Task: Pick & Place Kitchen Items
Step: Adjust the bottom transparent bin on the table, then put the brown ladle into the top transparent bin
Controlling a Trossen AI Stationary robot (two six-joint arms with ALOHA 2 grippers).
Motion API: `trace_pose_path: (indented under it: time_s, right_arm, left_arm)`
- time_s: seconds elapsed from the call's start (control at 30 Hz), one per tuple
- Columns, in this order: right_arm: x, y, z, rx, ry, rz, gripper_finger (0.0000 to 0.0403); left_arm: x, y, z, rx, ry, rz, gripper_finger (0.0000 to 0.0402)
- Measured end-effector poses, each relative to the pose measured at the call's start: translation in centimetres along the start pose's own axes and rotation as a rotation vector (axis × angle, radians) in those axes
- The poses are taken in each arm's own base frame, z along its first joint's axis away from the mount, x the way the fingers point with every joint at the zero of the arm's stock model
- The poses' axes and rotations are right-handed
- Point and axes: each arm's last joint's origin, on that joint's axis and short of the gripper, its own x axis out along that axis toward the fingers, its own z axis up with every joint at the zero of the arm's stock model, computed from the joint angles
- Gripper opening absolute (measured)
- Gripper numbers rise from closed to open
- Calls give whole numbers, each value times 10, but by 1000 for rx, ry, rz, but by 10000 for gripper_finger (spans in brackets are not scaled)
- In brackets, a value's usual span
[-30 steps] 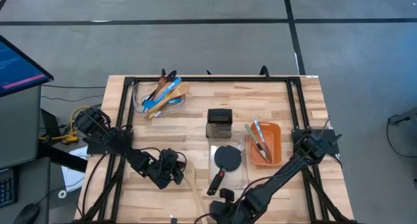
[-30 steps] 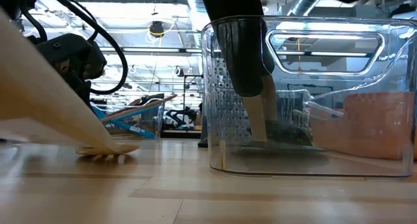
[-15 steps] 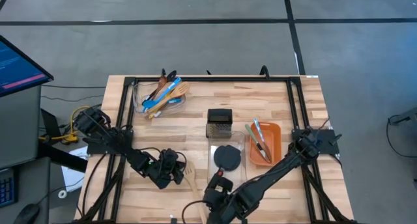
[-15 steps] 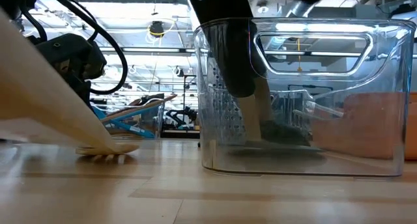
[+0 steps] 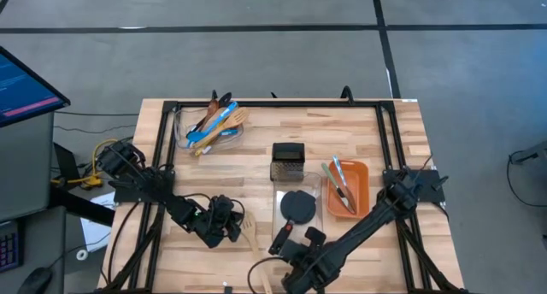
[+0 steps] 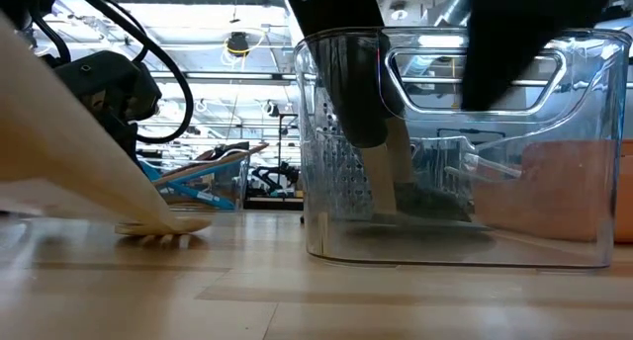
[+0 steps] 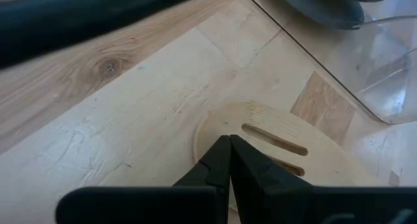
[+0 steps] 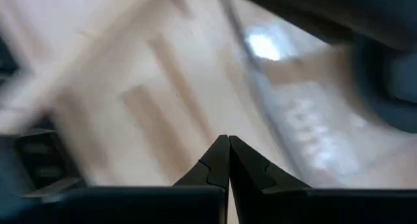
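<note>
My left fingers [image 7: 229,160] are pressing together, empty, over the slotted wooden spatula [image 7: 287,149] near the counter's [image 5: 256,149] front edge. My right fingers [image 8: 229,160] are pinching closed too, hovering beside the clear bin [image 6: 455,142]; my arm is just beside the handle of the black turner [image 5: 295,210] lying inside it

Both my arms low at the near edge, fingers pressed together.

My left gripper [image 5: 242,225] sits low over the near-left of the table, its fingers [image 7: 218,160] meeting tip to tip (no gap at all). My right gripper [image 5: 272,281] reaches in from the right side, arm stretched diagonally, fingers [image 8: 217,160] likewise pinched together.
</note>
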Motion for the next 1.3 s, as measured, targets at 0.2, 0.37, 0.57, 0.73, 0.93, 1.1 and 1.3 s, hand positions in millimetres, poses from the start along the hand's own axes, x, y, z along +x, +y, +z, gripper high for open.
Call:
trace_pose_path:
  time_s: [0.2, 0.37, 0.57, 0.73, 0.93, 1.1, 1.3]
  right_arm:
    - [2, -6, 1, -23, -40, -81, 0]
    - [5, -14, 8, -34, -57, -143, 0]
    - [8, -21, 17, -55, -74, -189, 0]
    - [13, -29, 29, -92, -72, -216, 0]
    - [30, -46, 39, -136, -52, -291, 0]
    - [44, -57, 38, -159, -14, -336, 0]
    - [39, -57, 37, -158, -12, -317, 0]
  left_arm:
    - [0, 0, 0, -1, 0, -1, 2]
    - [0, 0, 0, -2, -1, -3, 2]
    - [0, -1, 0, -3, -2, -4, 2]
    - [0, -1, 0, -3, -1, -4, 2]
    - [0, -1, 0, -2, -2, -5, 2]
    - [0, -1, 0, 6, -1, -5, 2]
    - [0, -1, 0, 9, -1, -5, 2]
